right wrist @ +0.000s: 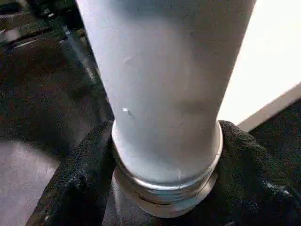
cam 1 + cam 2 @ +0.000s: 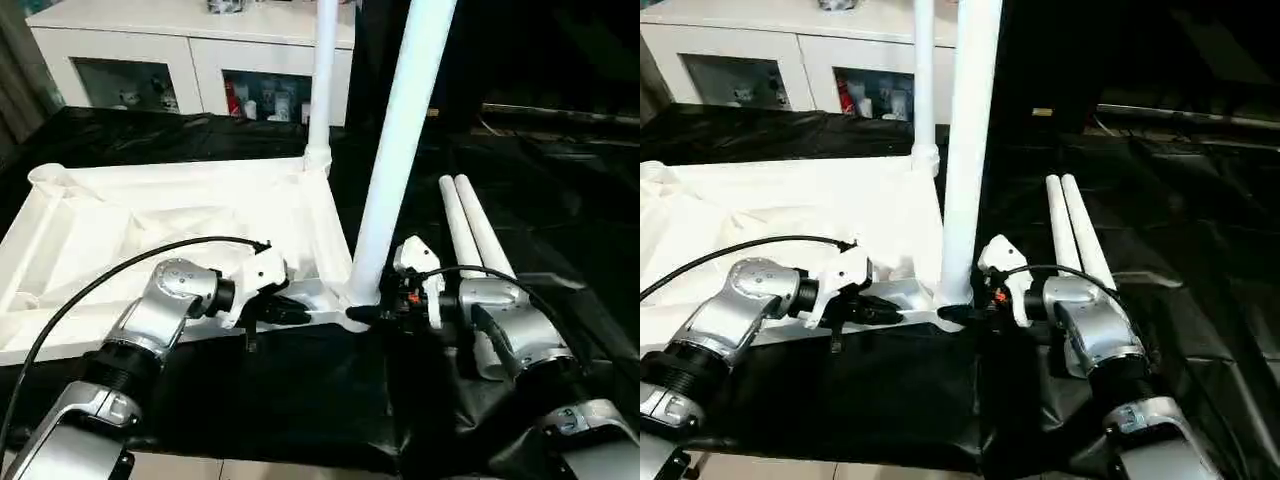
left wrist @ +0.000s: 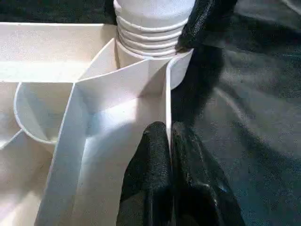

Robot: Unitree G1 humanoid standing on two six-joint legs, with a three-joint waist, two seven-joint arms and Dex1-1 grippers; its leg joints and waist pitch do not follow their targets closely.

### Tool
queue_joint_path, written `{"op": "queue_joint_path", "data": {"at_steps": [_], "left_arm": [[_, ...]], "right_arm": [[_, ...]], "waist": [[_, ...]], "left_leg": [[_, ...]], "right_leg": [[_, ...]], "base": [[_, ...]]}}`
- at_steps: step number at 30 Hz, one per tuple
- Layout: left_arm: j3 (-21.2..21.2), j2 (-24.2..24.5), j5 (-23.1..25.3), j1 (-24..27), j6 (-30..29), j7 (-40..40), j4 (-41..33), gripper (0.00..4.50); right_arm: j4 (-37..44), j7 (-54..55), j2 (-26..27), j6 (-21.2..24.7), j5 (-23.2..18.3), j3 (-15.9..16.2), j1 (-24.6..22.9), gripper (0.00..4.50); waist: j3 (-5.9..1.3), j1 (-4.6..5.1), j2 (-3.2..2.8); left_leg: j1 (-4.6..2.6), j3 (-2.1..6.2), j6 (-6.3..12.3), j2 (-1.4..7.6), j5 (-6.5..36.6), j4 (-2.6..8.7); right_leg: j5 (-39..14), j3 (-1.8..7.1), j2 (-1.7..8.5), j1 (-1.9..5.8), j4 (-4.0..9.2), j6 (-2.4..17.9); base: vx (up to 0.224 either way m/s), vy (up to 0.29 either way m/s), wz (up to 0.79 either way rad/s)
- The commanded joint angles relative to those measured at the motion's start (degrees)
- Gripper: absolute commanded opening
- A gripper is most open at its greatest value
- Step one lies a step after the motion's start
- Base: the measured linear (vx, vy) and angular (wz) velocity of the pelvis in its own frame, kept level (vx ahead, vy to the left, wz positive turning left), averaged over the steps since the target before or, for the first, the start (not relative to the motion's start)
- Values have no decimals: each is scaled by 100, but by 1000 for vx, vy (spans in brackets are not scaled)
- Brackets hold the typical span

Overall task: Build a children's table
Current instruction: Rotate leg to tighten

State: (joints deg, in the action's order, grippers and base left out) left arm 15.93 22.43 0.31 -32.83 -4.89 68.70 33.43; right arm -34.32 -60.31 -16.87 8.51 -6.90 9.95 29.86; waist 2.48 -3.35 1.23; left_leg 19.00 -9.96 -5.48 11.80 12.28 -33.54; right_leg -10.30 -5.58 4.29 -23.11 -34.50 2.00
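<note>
The white tabletop lies upside down on the black bench. The left pincer is clamped tight on the tabletop's near edge wall, holding it still. Right in the right pincer, a tall leg stands in the corner hole, its fingers hugging the leg's threaded bottom. To do this well, keep the leg straight up, turn gently, and hold the tabletop steady.
</note>
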Motion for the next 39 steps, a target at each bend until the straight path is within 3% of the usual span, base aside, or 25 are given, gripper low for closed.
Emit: {"op": "queue_joint_path", "data": {"at_steps": [1, 3, 4, 6, 7, 8, 14, 15, 18, 20, 24, 25, 31, 34, 39], "left_arm": [[2, -488, 214, -202, -187, -1001, 573, 0], [-56, -746, 333, -375, -311, -1622, 864, 0], [-85, -897, 355, -450, -396, -1890, 979, 0], [-135, -1197, 386, -593, -527, -2383, 1187, 0], [-129, -1308, 404, -638, -571, -2516, 1244, 0], [-121, -1361, 417, -658, -588, -2565, 1265, 0], [-49, -1504, 523, -789, -437, -2537, 1495, 0], [-51, -1487, 526, -795, -436, -2517, 1510, 0], [-59, -1395, 499, -764, -418, -2345, 1474, 0], [-27, -1231, 461, -690, -337, -2022, 1383, 0], [59, -885, 389, -518, -244, -1295, 1146, 0], [83, -826, 377, -485, -142, -1153, 1107, 0], [212, -406, 167, -224, 245, -119, 649, 0], [228, -266, 153, -170, 285, 77, 509, 0], [230, -162, 44, -83, 236, 398, 343, 0]], "right_arm": [[-488, 1058, 262, 77, 259, -77, 31, 274], [-726, 1735, 526, 58, 338, -178, 60, 273], [-864, 2216, 741, 99, 264, -355, 125, 273], [-1111, 3135, 1150, 125, 121, -685, 279, 272], [-1163, 3355, 1297, 125, 70, -763, 333, 272], [-1175, 3421, 1360, 119, 51, -786, 356, 272], [-1088, 3231, 1558, -165, 216, -588, 441, 272], [-1072, 3121, 1548, -176, 155, -630, 441, 307], [-975, 2807, 1411, -192, 91, -672, 407, 344], [-796, 2362, 1079, -196, 131, -533, 342, 377], [-199, 1083, 355, 13, 102, -207, 122, 387], [-107, 912, 258, 44, 63, -194, 90, 387], [283, 32, -257, 10, 9, -63, -20, 387], [339, -220, -364, 87, 4, 37, 2, 387], [366, -303, -307, 155, -33, 60, 23, 387]], "waist": [[-261, 31, 40], [-275, 24, 36], [-270, 32, 39], [-261, 54, 40], [-272, 67, 2], [-272, 85, 24], [-289, 95, 21], [-289, 97, 22], [-288, 90, 22], [-297, 88, 35], [-307, 52, 19], [-314, 59, 24], [-349, 47, -6], [-339, 37, -12], [-318, -26, -2]], "left_leg": [[38, -15, 286, 134, 829, 384], [-18, 7, 124, 126, 1049, 380], [21, 26, 115, 129, 1038, 399], [-1, 31, 90, 121, 1183, 404], [14, 57, 66, 114, 1216, 407], [17, 49, 82, 111, 1226, 409], [44, 40, 244, 112, 1156, 404], [45, 36, 268, 114, 1160, 404], [48, 31, 321, 117, 1163, 400], [77, 38, 365, 118, 1095, 400], [74, 20, 505, 140, 897, 380], [100, 23, 543, 141, 825, 378], [93, 11, 632, 171, 520, 355], [85, 2, 593, 184, 585, 362], [66, -4, 440, 185, 689, 382]], "right_leg": [[-1851, 336, 395, 282, 489, 975], [-2380, 320, 414, 269, 534, 836], [-2522, 320, 428, 290, 549, 723], [-2747, 311, 423, 255, 585, 605], [-2835, 298, 439, 274, 589, 552], [-2844, 297, 424, 267, 614, 521], [-2457, 310, 415, 269, 588, 605], [-2411, 313, 417, 272, 585, 639], [-2368, 313, 418, 278, 581, 693], [-2273, 310, 420, 310, 560, 716], [-1748, 328, 414, 327, 507, 883], [-1573, 332, 412, 351, 480, 937], [-747, 329, 407, 363, 360, 1300], [-797, 329, 405, 363, 360, 1332], [-1183, 345, 422, 347, 393, 1207]], "base": [[0, 0, 0], [0, 0, 0], [0, 0, 0], [0, 0, 0], [0, 0, 0], [0, 0, 0], [0, 0, 0], [0, 0, 0], [0, 0, 0], [0, 0, 0], [0, 0, 0], [0, 0, 0], [0, 0, 0], [0, 0, 0], [0, 0, 0]]}}
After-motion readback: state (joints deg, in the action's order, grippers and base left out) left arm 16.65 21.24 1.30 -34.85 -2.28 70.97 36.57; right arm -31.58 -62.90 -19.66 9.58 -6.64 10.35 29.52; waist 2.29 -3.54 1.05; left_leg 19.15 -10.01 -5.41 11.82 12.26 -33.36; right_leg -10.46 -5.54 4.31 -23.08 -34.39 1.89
